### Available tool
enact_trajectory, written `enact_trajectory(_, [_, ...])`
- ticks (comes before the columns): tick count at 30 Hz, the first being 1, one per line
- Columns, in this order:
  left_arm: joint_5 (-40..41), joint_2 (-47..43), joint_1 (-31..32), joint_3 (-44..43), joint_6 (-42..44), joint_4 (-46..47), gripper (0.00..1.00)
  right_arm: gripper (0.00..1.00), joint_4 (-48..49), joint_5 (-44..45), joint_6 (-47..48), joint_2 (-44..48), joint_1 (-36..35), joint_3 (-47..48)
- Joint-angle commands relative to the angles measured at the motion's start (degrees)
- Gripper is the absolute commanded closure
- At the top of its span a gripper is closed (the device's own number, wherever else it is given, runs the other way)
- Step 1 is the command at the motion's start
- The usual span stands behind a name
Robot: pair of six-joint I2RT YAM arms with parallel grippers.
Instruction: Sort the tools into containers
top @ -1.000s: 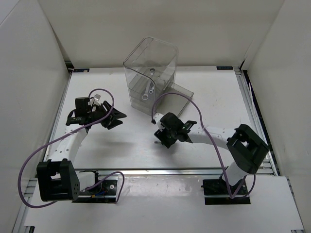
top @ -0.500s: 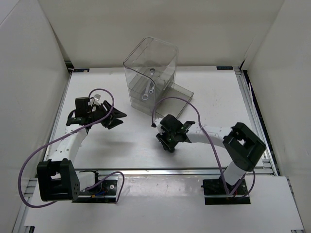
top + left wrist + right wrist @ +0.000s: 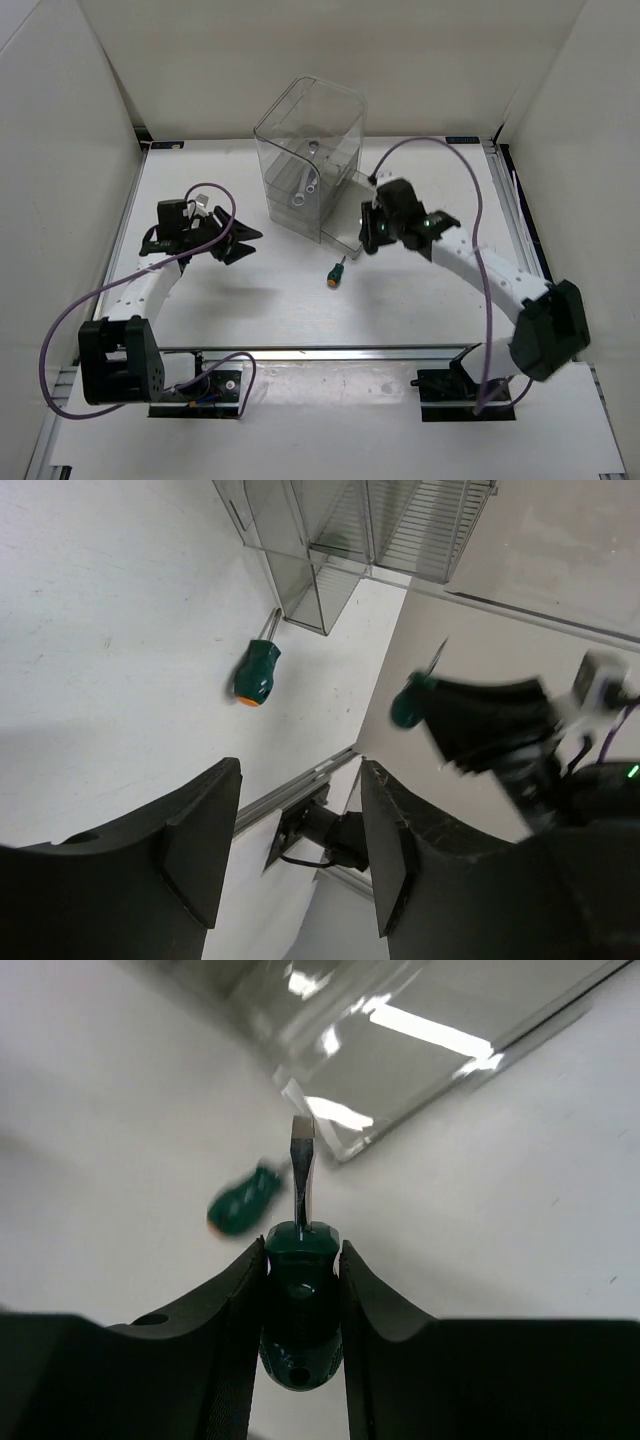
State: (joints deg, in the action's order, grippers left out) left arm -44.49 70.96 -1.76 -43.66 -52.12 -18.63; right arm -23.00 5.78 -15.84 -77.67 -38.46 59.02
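Screwdriver [image 3: 337, 272]: loose on bench [image 3: 250, 310], near drawer [image 3: 345, 215] front.
Left end effector [image 3: 300, 780]: released, empty, well aside.
Right end effector [image 3: 300, 1252]: clenched on held screwdriver [image 3: 300, 1305] by its handle, blade toward drawer.
Risk: blade perhaps snags drawer rim, clearance unclear; handle could twist loose.

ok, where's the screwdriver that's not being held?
Top view: the loose screwdriver lies on the table near centre, just in front of the pulled-out drawer, close to the right gripper, which holds the other screwdriver.
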Motion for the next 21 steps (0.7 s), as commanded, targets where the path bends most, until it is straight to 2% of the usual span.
enact_trajectory(1, [-1.9,1.1,0.0,0.3,-2.0,3.5,0.38,1.00,0.9,-3.8,-7.4,-8.4,7.5,11.9])
enact_trajectory(2, [-2.1,1.3,0.0,0.2,-2.1,4.2,0.35,1.00,0.9,-9.2,-8.6,-12.8,8.8,14.2])
enact_trajectory(3, [-2.3,1.6,0.0,-0.3,-2.4,4.6,0.35,1.00,1.2,-10.9,-8.8,-14.9,11.0,18.0])
enact_trajectory(8, [-3.1,4.4,0.0,-1.5,-4.0,6.7,0.33,1.00,-0.9,-13.9,-10.1,-29.6,13.3,29.5])
enact_trajectory(11, [-3.7,5.7,0.0,-2.0,-5.2,7.9,0.33,1.00,-5.8,-15.5,-10.5,-37.3,14.2,37.7])
enact_trajectory(13, [-4.0,6.4,0.0,-2.7,-5.7,8.4,0.32,0.95,-7.9,-15.9,-10.7,-40.4,14.5,41.7])
enact_trajectory(18, [-4.4,9.2,0.0,-4.9,-6.6,9.1,0.31,0.76,-6.5,-16.0,-10.2,-44.0,14.6,42.6])
enact_trajectory(21, [-4.6,10.9,0.0,-6.8,-7.3,9.0,0.30,0.58,-6.9,-14.6,-10.2,-45.0,14.9,43.3])
